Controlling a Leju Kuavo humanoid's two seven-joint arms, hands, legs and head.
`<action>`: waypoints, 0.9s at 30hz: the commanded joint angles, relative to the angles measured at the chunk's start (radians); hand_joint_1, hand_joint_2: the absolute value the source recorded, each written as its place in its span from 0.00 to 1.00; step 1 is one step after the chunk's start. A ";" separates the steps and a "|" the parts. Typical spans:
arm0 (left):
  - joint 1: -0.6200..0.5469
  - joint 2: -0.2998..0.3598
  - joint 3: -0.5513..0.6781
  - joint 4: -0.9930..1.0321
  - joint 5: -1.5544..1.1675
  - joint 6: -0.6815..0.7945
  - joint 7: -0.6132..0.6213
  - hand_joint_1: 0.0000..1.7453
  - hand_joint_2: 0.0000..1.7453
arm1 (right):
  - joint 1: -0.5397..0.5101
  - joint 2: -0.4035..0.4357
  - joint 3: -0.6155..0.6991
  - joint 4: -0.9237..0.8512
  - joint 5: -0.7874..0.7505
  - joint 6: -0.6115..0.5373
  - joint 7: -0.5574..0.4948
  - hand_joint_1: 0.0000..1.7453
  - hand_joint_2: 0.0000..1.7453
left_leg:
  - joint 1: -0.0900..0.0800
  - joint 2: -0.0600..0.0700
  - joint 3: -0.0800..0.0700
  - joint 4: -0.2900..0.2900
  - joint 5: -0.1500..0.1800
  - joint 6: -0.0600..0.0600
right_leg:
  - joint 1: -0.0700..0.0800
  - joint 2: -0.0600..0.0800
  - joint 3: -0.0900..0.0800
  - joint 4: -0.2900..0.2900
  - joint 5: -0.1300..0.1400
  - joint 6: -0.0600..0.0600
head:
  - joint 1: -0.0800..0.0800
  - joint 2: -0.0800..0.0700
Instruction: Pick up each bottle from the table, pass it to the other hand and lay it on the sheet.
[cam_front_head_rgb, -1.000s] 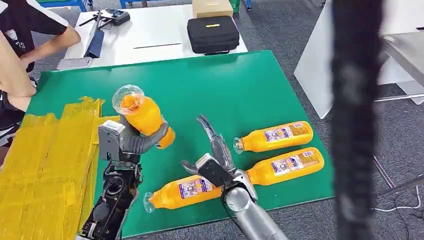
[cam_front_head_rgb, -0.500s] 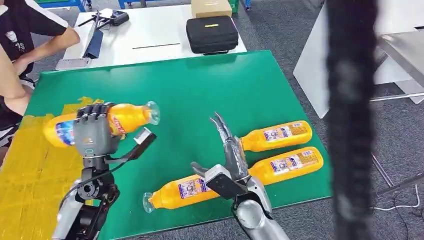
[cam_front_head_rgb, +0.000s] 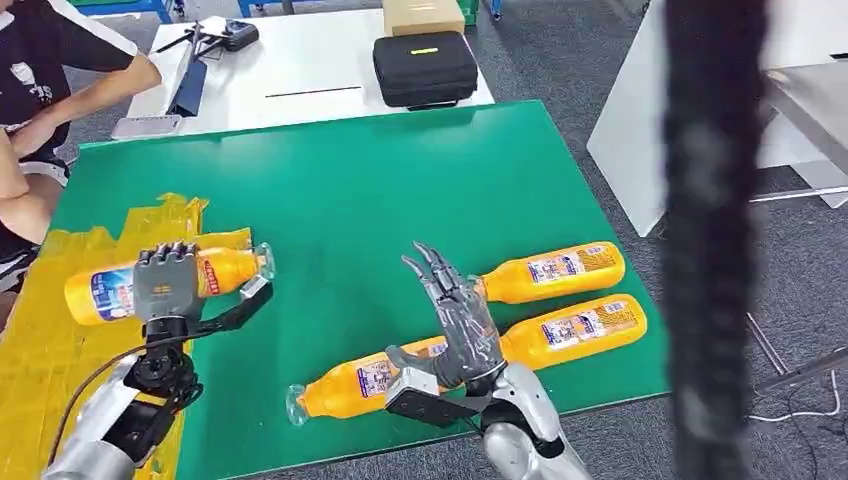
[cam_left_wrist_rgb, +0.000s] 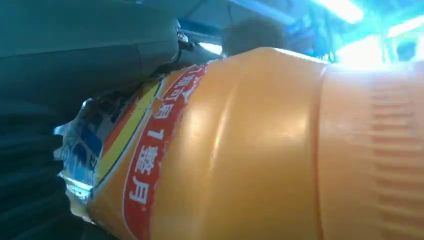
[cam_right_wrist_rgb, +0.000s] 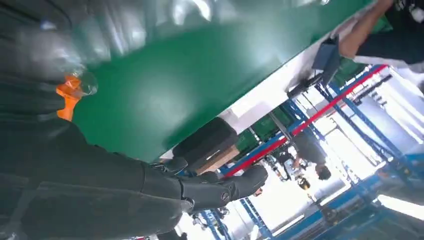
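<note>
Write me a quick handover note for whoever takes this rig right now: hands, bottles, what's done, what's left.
Left hand: grips one orange bottle on its side over the yellow sheet, not yet released.
Right hand: holds nothing, fingers spread, raised above the green table.
On the table: three bottles lying flat near the right hand, the near bottle, the middle bottle and the far bottle.
Done: no bottle lies loose on the sheet yet.
Left: lay this bottle down, then pick up, pass and place the other three.
</note>
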 joint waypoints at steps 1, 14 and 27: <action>-0.075 -0.054 0.151 0.312 -0.001 -0.022 -0.001 0.00 1.00 | -0.051 -0.053 0.050 0.005 0.102 0.096 0.069 0.00 1.00 | 0.001 0.000 0.004 0.000 -0.002 -0.003 | 0.001 -0.001 0.004 0.000 -0.002 0.000 | 0.000 0.000; -0.044 -0.055 0.268 0.316 -0.001 0.000 0.023 0.00 1.00 | -0.090 -0.076 0.097 0.061 0.227 0.258 0.139 0.00 1.00 | 0.001 0.001 0.007 0.001 -0.004 -0.004 | 0.001 -0.001 0.007 0.000 -0.003 0.000 | 0.000 0.000; 0.052 -0.195 0.644 0.160 0.378 -0.012 -0.469 0.00 1.00 | -0.146 -0.116 0.158 0.221 0.350 0.371 0.228 0.00 1.00 | 0.001 0.000 0.006 -0.001 -0.002 -0.003 | 0.001 -0.001 0.007 -0.001 -0.002 0.000 | 0.000 0.000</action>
